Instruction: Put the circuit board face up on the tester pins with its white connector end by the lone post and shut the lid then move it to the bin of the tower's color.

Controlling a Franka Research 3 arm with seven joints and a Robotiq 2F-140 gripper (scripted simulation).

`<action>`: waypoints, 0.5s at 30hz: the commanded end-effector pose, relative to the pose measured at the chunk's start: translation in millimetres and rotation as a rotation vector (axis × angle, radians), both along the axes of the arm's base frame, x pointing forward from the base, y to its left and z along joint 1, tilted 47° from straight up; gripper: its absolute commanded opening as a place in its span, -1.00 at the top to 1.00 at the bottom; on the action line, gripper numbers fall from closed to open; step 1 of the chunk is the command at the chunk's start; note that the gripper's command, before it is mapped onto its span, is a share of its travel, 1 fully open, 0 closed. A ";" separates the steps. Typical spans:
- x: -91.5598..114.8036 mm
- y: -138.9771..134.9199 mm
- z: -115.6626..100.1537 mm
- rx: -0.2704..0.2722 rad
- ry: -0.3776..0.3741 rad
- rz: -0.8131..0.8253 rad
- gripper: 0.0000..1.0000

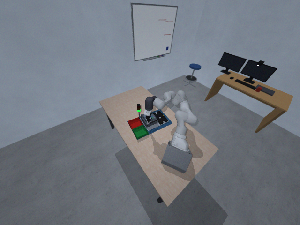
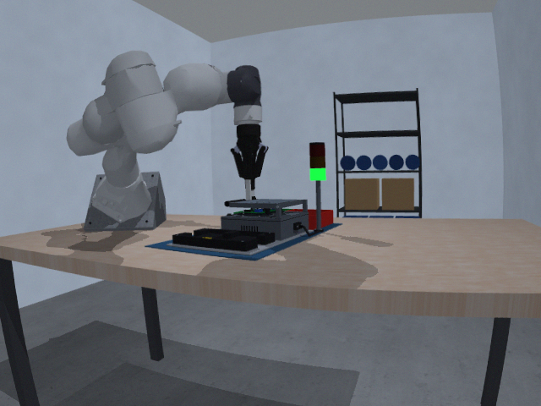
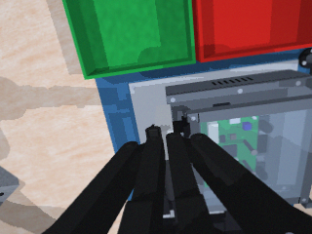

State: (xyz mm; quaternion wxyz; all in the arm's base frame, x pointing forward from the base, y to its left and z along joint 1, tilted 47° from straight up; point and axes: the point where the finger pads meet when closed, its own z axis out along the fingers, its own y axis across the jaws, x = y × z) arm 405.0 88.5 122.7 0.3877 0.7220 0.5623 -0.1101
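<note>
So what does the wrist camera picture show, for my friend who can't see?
The shut black gripper, holding nothing, points down at the corner of the grey tester's see-through lid, with a green circuit board underneath. Beyond sit a green bin and red bin.

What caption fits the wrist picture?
Shut gripper points at the tester's latch corner, circuit board under the lid, green bin beyond.

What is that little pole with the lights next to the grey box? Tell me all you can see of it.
The signal tower is a thin grey pole standing upright on the blue bench mat, just beside the grey tester and in front of the red bin. Its head is a stack of three blocks: the upper two are dark and unlit, the lowest glows bright green. Nothing touches it; the shut pincer is over the tester's lid.
</note>
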 end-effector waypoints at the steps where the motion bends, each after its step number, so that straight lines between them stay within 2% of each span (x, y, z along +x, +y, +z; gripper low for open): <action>1: 1.0 -1.7 -2.7 0.003 0.000 -0.002 1.00; 15: 1.4 -2.5 -3.5 0.003 0.000 -0.002 1.00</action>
